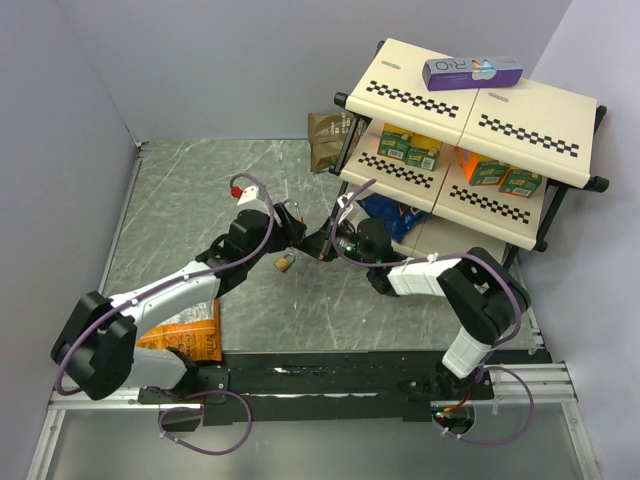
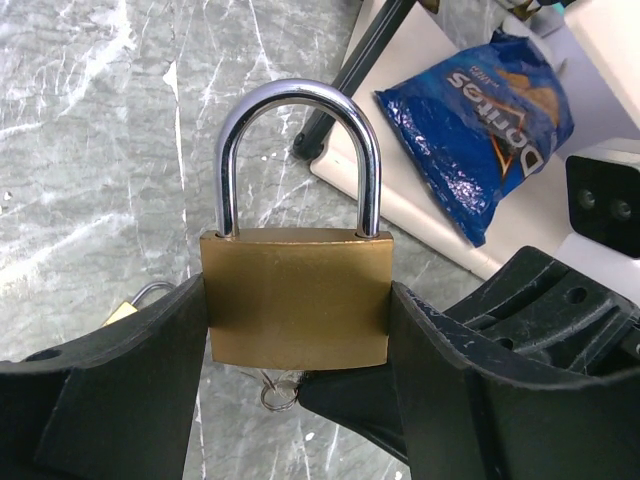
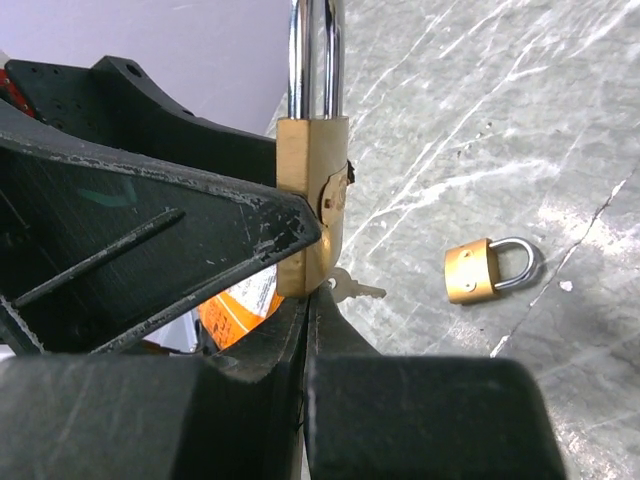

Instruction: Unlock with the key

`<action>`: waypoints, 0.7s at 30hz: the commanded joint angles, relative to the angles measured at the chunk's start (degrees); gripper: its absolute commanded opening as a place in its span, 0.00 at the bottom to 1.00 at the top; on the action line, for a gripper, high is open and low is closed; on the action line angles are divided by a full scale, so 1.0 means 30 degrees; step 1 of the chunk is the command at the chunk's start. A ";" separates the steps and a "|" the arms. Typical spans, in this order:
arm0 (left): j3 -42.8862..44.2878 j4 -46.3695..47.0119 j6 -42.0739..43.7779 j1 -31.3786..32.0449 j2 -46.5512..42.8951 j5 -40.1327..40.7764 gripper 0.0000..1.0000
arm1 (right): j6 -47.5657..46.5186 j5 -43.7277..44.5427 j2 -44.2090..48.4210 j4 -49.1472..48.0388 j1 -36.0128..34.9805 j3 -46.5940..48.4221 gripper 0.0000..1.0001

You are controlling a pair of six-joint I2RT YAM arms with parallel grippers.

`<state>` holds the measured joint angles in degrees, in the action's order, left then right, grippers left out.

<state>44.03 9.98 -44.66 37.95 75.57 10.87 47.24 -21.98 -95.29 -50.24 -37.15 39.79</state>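
Observation:
A large brass padlock [image 2: 295, 300] with a silver shackle stands upright, with my left gripper [image 2: 297, 305] closed on the two sides of its body. In the top view this gripper [image 1: 293, 232] is at the table's middle. My right gripper [image 3: 308, 295] is shut, its tips pressed up against the underside of the padlock [image 3: 312, 200]. A small silvery key [image 3: 355, 289] sticks out sideways right at those tips. Its thin wire ring [image 2: 277, 394] hangs below the padlock. Whether a key sits in the keyhole is hidden.
A second, smaller brass padlock [image 3: 478, 270] lies on the marble table [image 1: 170, 200] close under the grippers. A checkered shelf rack [image 1: 470, 110] with boxes stands at the right, with a blue Doritos bag [image 2: 480, 120] on its lowest shelf. An orange packet [image 1: 190, 335] lies near the left arm's base.

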 commanded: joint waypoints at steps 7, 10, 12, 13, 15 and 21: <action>-0.1638 0.0569 -0.1489 0.1470 -0.2101 -0.5236 0.01 | -0.0074 0.4104 0.1380 -0.3032 0.0868 0.0682 0.00; -0.2137 0.1068 -0.1430 0.1470 -0.2806 -0.5645 0.01 | 0.0218 0.4103 0.1819 -0.3116 0.0868 0.0099 0.00; -0.2430 0.1534 -0.1488 0.1470 -0.3331 -0.5937 0.01 | 0.0394 0.4103 0.2113 -0.3147 0.0868 -0.0108 0.00; -0.2692 0.1682 -0.1489 0.1470 -0.3509 -0.6026 0.01 | 0.0482 0.4103 0.2200 -0.3118 0.0839 -0.0225 0.00; -0.2840 0.2092 -0.1518 0.1470 -0.3889 -0.6318 0.01 | 0.0716 0.3870 0.2318 -0.3205 0.0839 -0.0285 0.00; -0.3514 0.2855 -0.1694 0.1470 -0.4534 -0.7111 0.01 | 0.1127 0.3517 0.2581 -0.3293 0.0868 -0.0314 0.00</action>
<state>35.16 17.39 -46.85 38.22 65.54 6.07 49.52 -25.98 -90.06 -50.30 -37.63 36.84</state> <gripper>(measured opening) 0.694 0.007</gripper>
